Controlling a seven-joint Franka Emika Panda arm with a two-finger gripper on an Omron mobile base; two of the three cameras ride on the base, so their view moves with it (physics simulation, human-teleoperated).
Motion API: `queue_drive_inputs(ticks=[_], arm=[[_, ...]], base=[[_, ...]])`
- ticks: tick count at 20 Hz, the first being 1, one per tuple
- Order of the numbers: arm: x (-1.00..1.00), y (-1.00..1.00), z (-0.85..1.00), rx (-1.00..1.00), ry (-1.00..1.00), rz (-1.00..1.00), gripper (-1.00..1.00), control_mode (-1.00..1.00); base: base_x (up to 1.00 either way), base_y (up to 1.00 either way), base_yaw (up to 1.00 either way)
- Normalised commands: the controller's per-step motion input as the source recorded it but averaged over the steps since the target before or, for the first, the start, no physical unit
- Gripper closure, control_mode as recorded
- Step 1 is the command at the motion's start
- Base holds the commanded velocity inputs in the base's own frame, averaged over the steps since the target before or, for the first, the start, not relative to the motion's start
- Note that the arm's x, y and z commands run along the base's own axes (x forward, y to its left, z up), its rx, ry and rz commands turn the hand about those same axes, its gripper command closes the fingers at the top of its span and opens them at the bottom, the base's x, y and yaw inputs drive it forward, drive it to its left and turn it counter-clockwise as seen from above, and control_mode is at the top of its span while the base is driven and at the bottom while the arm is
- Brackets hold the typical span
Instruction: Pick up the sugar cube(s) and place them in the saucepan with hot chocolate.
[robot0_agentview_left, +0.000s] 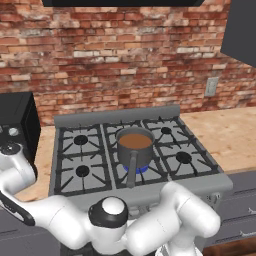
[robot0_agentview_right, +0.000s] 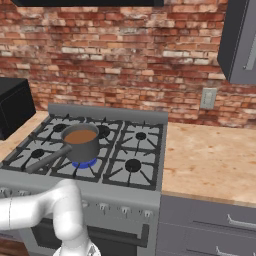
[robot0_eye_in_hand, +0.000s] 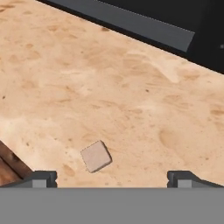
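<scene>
The hand (robot0_eye_in_hand: 112, 178), fingers spread wide and grasping nothing, hovers over a sugar cube (robot0_eye_in_hand: 96, 156) lying on the wooden worktop (robot0_eye_in_hand: 131, 100), just ahead of its left fingertip. The pick-up step is at hand: next, centre over the cube, descend, clench. Farther off, the saucepan of hot chocolate (robot0_agentview_left: 135, 146) sits mid-stove (robot0_agentview_left: 165, 150).
</scene>
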Motion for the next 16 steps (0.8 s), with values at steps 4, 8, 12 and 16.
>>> queue_drive_inputs(ticks=[4,8,12,16], arm=[[0.0,0.08,0.0,0.0,0.0,0.0,-1.0,-1.0],[0.0,0.08,-0.02,0.0,0.09,0.0,-1.0,-1.0],[0.0,0.07,-0.03,0.0,0.14,0.0,-1.0,-1.0],[0.0,0.04,-0.01,0.0,0.11,0.0,-1.0,-1.0]], base=[[0.0,0.0,0.0],[0.0,0.0,0.0],[0.0,0.0,0.0],[0.0,0.0,0.0]])
